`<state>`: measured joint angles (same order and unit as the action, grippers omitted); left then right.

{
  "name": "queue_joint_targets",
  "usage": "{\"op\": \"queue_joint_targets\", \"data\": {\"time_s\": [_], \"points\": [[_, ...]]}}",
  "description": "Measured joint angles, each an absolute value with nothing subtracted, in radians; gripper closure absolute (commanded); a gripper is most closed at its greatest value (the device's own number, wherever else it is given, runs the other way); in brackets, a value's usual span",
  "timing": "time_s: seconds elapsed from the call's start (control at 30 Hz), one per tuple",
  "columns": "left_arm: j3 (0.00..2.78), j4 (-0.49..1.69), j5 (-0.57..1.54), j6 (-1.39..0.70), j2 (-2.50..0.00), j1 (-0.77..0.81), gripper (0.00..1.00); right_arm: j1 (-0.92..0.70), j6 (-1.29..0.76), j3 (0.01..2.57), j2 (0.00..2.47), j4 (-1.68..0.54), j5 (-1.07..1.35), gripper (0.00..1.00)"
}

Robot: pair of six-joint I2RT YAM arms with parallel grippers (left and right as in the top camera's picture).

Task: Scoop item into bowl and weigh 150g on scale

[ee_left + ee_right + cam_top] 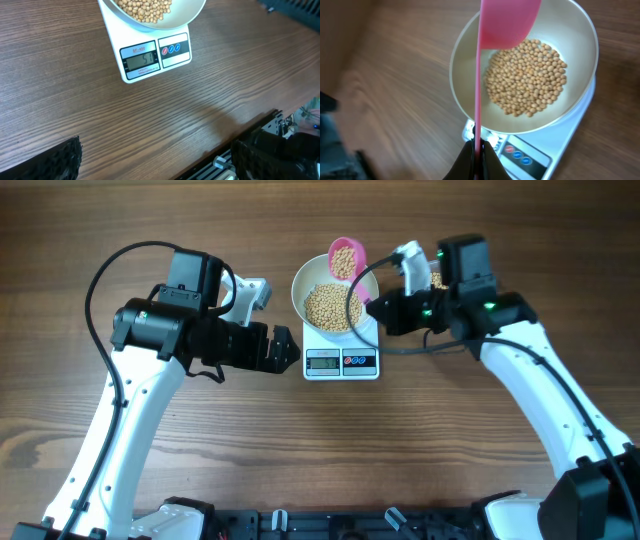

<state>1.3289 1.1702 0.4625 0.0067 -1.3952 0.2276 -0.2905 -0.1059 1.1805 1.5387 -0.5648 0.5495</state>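
Dark wood-grain table (16,462) carries a small white scale (341,360) at its middle, with a white bowl (297,295) standing on the platform. Tan beans (325,305) lie heaped in the bottom of the bowl. The grey display (141,60) on the front edge of the scale shows digits that look like 51, beside three round buttons.

The right arm (520,370) reaches in from the right side, and the right jaws are closed tight on the thin handle of a pink scoop (346,258). The scoop hangs over the far rim of the bowl with more beans in its cup.

The left arm (150,330) lies just left of the scale. The left jaws are spread wide and hold nothing, with their tips near the scale but apart from it.
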Motion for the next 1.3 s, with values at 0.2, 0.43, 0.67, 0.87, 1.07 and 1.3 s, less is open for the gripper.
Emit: {"op": "queue_joint_targets", "data": {"time_s": [0.2, 0.43, 0.67, 0.87, 1.07, 1.3], "points": [[1.329, 1.17, 0.463, 0.007, -1.395, 0.228, 0.0, -0.347, -0.027, 1.18, 1.539, -0.591, 0.406, 0.96], [1.329, 1.17, 0.463, 0.007, -1.395, 0.228, 0.0, -0.354, 0.075, 1.18, 1.539, -0.635, 0.273, 0.96], [1.329, 1.17, 0.463, 0.007, -1.395, 0.228, 0.0, -0.38, 0.159, 1.18, 1.539, -0.642, 0.216, 0.96], [1.329, 1.17, 0.463, 0.007, -1.395, 0.228, 0.0, -0.455, 0.224, 1.18, 1.539, -0.643, 0.075, 0.96], [1.329, 1.17, 0.463, 0.007, -1.395, 0.228, 0.0, -0.469, 0.266, 1.18, 1.539, -0.643, -0.009, 0.96], [1.329, 1.17, 0.463, 0.006, -1.395, 0.228, 0.0, -0.469, 0.329, 1.18, 1.539, -0.643, -0.114, 0.96]]}}
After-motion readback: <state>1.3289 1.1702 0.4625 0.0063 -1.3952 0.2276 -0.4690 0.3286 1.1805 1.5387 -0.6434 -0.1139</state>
